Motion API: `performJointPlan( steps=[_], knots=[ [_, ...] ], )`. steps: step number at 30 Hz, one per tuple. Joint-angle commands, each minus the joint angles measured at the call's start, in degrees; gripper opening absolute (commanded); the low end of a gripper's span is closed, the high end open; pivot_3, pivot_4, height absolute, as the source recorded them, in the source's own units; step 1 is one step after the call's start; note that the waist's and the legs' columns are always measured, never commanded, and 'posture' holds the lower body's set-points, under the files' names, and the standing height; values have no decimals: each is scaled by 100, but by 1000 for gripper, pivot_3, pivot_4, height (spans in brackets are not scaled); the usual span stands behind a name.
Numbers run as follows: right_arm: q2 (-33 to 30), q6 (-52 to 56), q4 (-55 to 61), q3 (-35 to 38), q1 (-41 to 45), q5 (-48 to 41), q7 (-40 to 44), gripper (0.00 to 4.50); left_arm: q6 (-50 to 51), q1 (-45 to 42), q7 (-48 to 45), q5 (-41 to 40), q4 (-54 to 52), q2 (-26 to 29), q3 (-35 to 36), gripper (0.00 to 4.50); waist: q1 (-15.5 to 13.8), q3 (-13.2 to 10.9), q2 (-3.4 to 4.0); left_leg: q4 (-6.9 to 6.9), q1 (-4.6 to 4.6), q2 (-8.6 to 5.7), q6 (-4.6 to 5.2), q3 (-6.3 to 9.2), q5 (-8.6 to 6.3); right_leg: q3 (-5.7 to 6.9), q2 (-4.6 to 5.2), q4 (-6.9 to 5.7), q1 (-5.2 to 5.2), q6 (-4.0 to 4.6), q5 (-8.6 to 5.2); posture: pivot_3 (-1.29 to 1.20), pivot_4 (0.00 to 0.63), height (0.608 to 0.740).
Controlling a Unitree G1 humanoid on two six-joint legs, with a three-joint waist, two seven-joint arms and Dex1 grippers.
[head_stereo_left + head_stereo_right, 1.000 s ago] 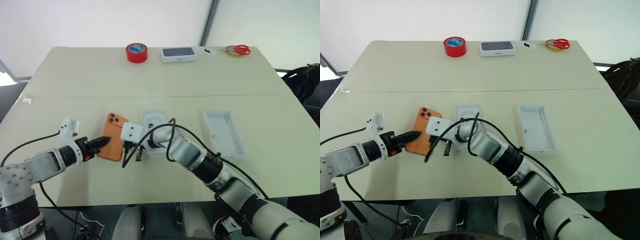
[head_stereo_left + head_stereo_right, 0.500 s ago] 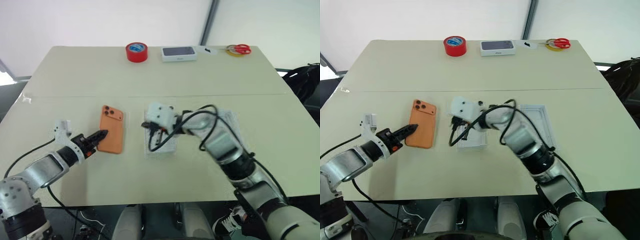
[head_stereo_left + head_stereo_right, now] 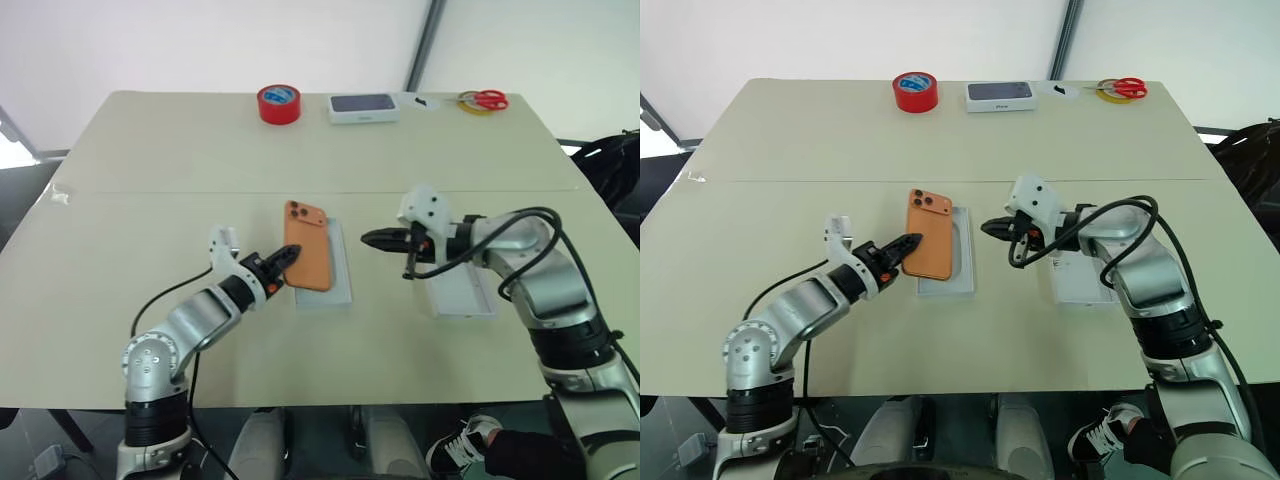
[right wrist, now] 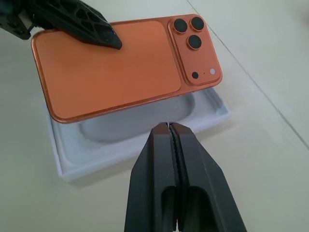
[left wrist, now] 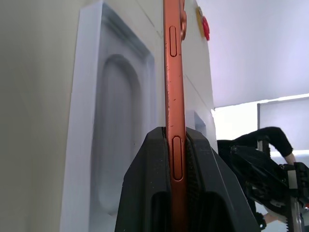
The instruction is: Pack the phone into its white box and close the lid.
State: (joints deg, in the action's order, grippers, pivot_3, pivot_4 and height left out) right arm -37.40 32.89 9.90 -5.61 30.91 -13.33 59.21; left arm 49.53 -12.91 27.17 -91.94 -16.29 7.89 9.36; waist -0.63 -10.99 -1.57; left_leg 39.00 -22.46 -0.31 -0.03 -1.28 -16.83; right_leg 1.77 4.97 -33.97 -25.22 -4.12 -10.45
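With our left gripper (image 3: 287, 259) pinching the phone (image 3: 307, 258) partly over the white box (image 3: 338, 270) and our right gripper (image 3: 368, 239) shut and empty, we judged squaring its edges to the walls before lowering best.

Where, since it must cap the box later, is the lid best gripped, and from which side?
Probably a long side wall of the lid, near its middle, from above: it lies flat, open side up, so only its thin walls offer a pinch.
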Motion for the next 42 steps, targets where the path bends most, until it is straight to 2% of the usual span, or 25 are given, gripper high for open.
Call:
performJointPlan(
  steps=[1, 10, 13, 15, 17, 19, 23, 27, 31, 35, 38, 40, 42],
  knots=[
    [-79, -52, 212, 178, -8, -161, -74, 0, -137, -137, -34, 128, 15, -69, -174, 19, -1, 0, 0, 0, 0, 1, 0, 0, 0, 0, -2, 0, 0, 0, 0, 0, 150, 732],
    [-59, -53, 244, 110, -62, -226, -203, 0, -164, -247, -118, 318, 207, -153, -288, 19, -12, 0, 0, 4, -3, 0, 1, 2, 0, 1, -1, 1, 1, -1, 0, 0, 150, 732],
    [-39, -85, 202, 51, -56, -203, -233, 0, -97, -233, -142, 278, 139, -148, -360, 1319, -12, 0, 0, 4, -3, 0, 1, 3, 0, 1, -2, 1, 1, -1, 0, 0, 150, 732],
    [-29, -111, 169, 8, -45, -179, -245, 0, -36, -205, -164, 211, 46, -104, -412, 2444, -11, 0, 0, 4, -3, 0, 1, 3, 0, 1, -1, 1, 2, -1, 0, 0, 150, 732],
    [-18, -133, 145, -34, -28, -158, -257, 0, 17, -169, -185, 138, -58, -11, -437, 3339, -11, 0, 0, 4, -3, 0, 1, 3, 0, 1, -2, 1, 1, -1, 0, 0, 150, 732],
    [-22, -152, 143, -77, -13, -139, -262, 0, 152, -110, -265, 16, -290, 297, -416, 4338, -10, 0, 0, 4, -2, 1, 1, 4, 0, 1, -2, 0, 2, -1, -1, 0, 150, 732],
    [-40, -193, 95, -179, 25, -42, -279, 0, 337, -11, -434, -89, -595, 965, -337, 4338, -2, -1, 1, 3, -1, 5, 1, 4, 0, 1, -6, -2, 0, -1, -1, 0, 150, 732],
    [-26, -235, -162, -525, 165, 434, -499, 0, 417, 57, -732, -27, -766, 1696, -132, 4338, -3, -1, 2, 4, -1, 4, 1, 3, 0, 1, -5, -1, 0, -1, -1, 0, 150, 732],
    [132, -173, -551, -778, 398, 786, -800, 0, 276, 109, -1422, 718, -1053, 2324, -16, 4338, -7, -2, 3, 3, -2, 3, 0, 2, 0, 1, -5, 0, -2, 0, -2, 0, 150, 732],
    [270, -25, -682, -1100, 545, 1107, -973, 0, -30, 227, -1784, 1600, -1118, 2579, 68, 2661, -4, -4, 6, 2, -4, 3, 0, -1, 0, 0, -4, 3, -3, 1, -2, 0, 150, 732],
    [397, 48, -769, -1343, 588, 1370, -1147, 0, 29, 129, -2100, 2750, -1046, 2980, -462, 1213, -7, -5, 7, 2, -3, 4, 0, 0, 0, 1, -5, 1, -4, 1, -2, 0, 150, 732],
    [552, 138, -837, -1413, 627, 1477, -1296, 0, 6, 4, -2173, 3228, -828, 2923, -694, 152, -9, -5, 7, 2, -3, 3, 0, 0, 0, 2, -6, 0, -2, 1, -2, 0, 150, 732],
    [718, 257, -906, -1472, 683, 1619, -1489, 0, 42, -206, -2158, 3547, -612, 2729, -849, 67, -10, -5, 7, 3, -3, 3, 0, -1, 0, 2, -5, 0, -2, 0, -1, 0, 150, 732]
  ],
)
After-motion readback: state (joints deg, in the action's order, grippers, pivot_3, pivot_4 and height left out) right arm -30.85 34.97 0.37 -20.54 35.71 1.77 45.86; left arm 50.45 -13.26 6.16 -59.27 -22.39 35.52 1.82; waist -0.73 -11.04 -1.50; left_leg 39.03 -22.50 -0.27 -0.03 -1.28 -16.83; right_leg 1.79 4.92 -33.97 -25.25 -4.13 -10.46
